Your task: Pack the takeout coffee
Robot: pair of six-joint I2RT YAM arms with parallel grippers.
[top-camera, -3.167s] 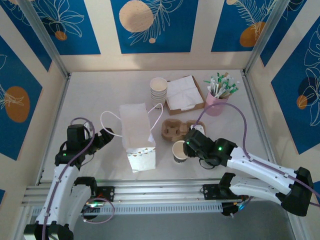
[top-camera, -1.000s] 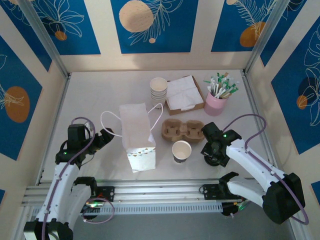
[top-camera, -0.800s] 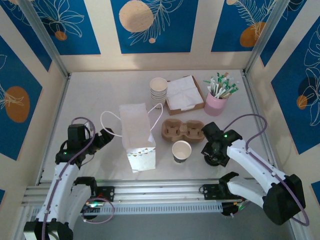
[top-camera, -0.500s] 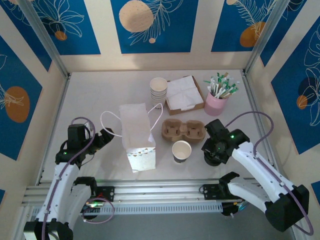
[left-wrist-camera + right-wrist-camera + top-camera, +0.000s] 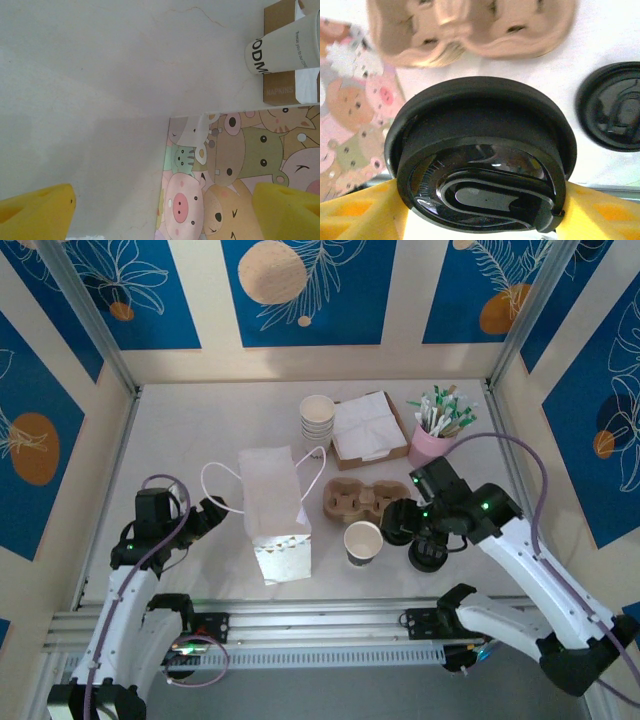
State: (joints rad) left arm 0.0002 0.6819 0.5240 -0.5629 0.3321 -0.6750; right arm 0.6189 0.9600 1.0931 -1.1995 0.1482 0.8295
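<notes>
The right gripper (image 5: 404, 522), right of centre in the overhead frame, is clamped on a black lid (image 5: 396, 524). In the wrist view its yellow fingers (image 5: 360, 212) press the rim from both sides, with the lid's top facing the camera. The lid sits just right of the open paper cup (image 5: 363, 542), not over its mouth, and just below the right end of the cardboard carrier (image 5: 365, 499). A second black lid (image 5: 428, 556) lies flat on the table (image 5: 200, 430), just below the gripper. At lower left, the left gripper (image 5: 208, 514) has its jaws spread wide with nothing between them, beside the paper bag (image 5: 272, 502).
</notes>
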